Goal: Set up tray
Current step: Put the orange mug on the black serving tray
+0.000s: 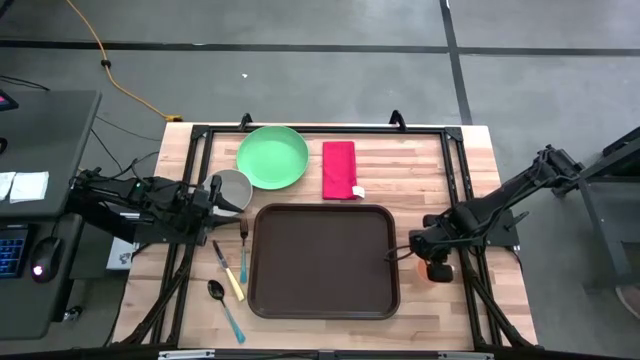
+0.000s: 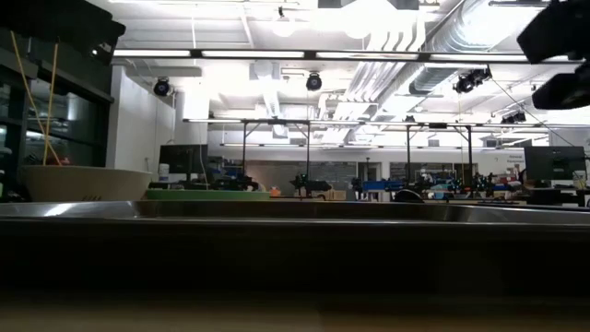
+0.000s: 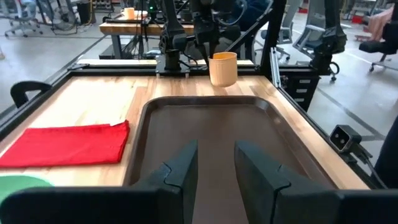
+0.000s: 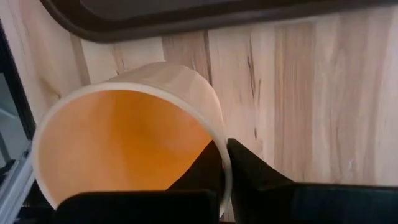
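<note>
1. Tabletop (image 1: 420, 165): light wood slats with a black frame around it, filling the middle of the high view.
2. Tray (image 1: 324, 260): dark brown, rounded corners, lying flat in the lower centre of the high view, nothing on it.
3. Plate (image 1: 272, 157): round, green, upper centre-left, above the tray's upper left corner.
4. Napkin (image 1: 339, 169): red, folded, just right of the plate, above the tray.
5. Bowl (image 1: 233, 190): small, pale, left of the tray's upper left corner, touching the plate's lower left edge.
6. Cup (image 4: 127, 140): orange, just off the tray's right edge, lower right of centre in the high view.
7. Right hand (image 4: 224, 163): closed on the cup's rim, one finger inside the wall, one outside.
8. Left hand (image 3: 214, 171): at the left side by the bowl, fingers partly apart, holding nothing.
9. Fork (image 1: 243, 252), knife (image 1: 229, 272), spoon (image 1: 224, 306): in a loose group left of the tray.
</note>
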